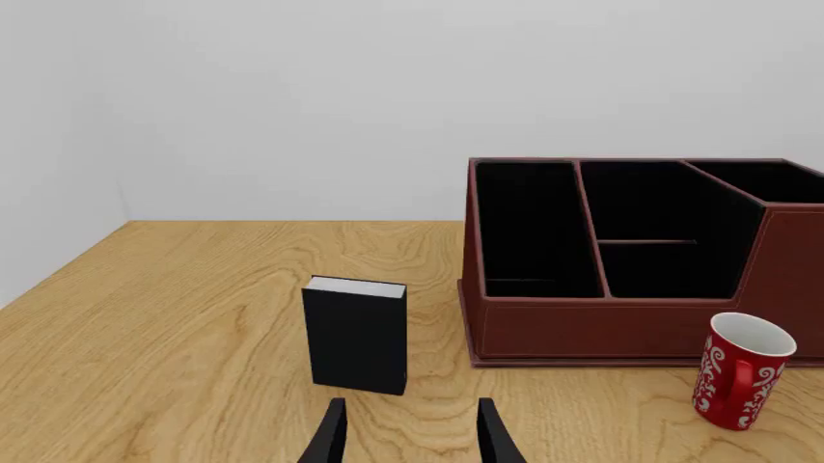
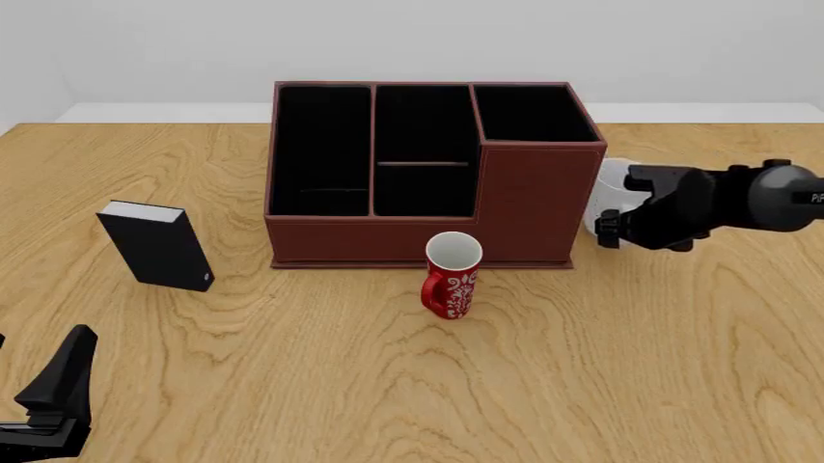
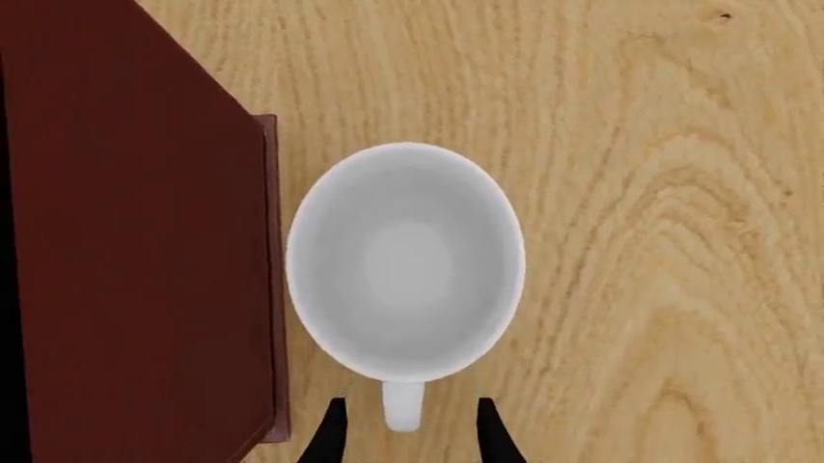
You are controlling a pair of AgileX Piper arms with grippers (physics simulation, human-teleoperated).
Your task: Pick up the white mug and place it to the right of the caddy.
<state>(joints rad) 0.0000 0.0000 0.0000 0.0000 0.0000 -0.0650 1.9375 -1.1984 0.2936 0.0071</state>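
Observation:
The white mug [image 3: 405, 260] stands upright on the table just right of the dark red-brown caddy [image 2: 515, 203], close to its wall [image 3: 129, 241]. In the front view the mug [image 2: 608, 193] is partly hidden by my right gripper [image 2: 627, 210]. That gripper [image 3: 408, 434] is above the mug, looking down into it. Its fingers are open on either side of the loop handle, with a gap on both sides. My left gripper [image 1: 408, 439] is open and empty, low at the table's near left corner [image 2: 58, 391].
A slim red mug with white pattern [image 2: 451, 275] stands in front of the caddy and shows in the left wrist view [image 1: 743, 371]. A small black book-like box [image 2: 157, 246] stands upright left of the caddy [image 1: 618, 323].

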